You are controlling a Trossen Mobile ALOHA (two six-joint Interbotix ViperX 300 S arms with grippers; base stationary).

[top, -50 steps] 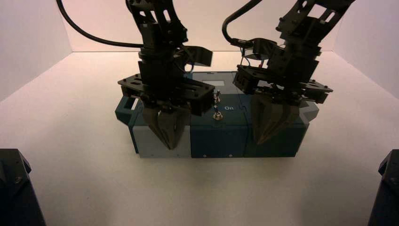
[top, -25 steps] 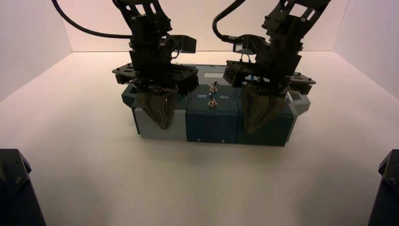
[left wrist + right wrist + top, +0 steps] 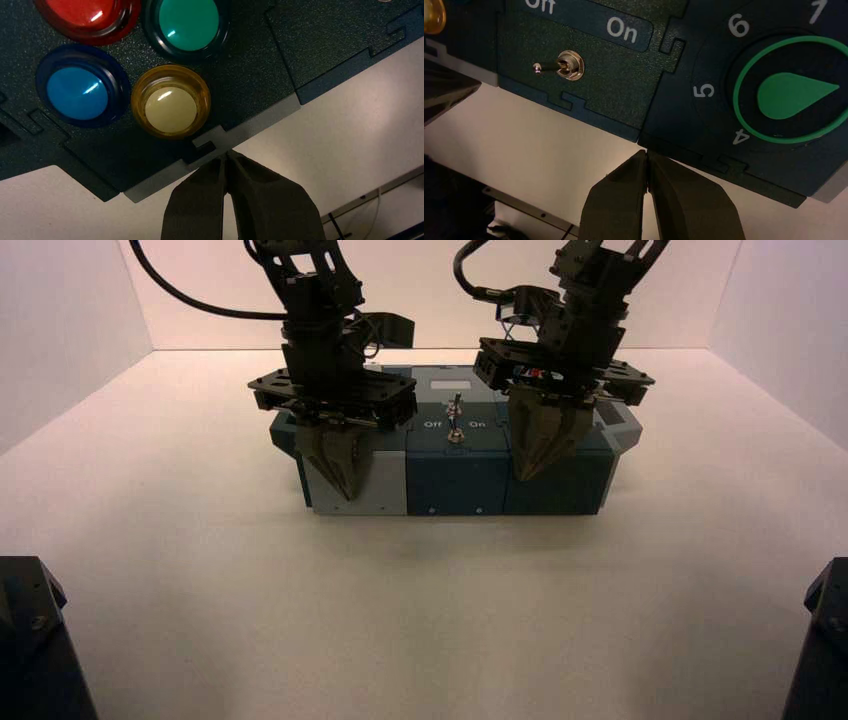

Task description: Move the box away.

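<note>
1. The box [image 3: 455, 485] is being supported by the tabletop [image 3: 450, 620], in front of the robot, with its long near side being turned toward the robot.
2. The left pincer [image 3: 348, 498] is being kept narrow, its tips together and nothing being gripped between them; it is being held at the grey left part of the box's near side.
3. The right pincer [image 3: 522, 478] is likewise being kept narrow and empty, and is being held at the near side, by the seam between the blue middle part and the dark green right part.
4. Both arms are being reached over the box, so parts of its top are being hidden.
5. On the left part of the top, a red button [image 3: 82, 12], a green button [image 3: 189, 22], a blue button [image 3: 77, 93] and a yellow button [image 3: 171, 110] are being shown in a cluster, the yellow one being placed nearest the left pincer's tips.
6. On the middle part, the near metal toggle switch [image 3: 569, 65] is being shown leaned toward the "Off" side, away from "On".
7. On the right part, a green dial [image 3: 791, 95] is being ringed by numbers, "4", "5" and "6" among them, and its pointed end is being aimed away from the "5".
</note>
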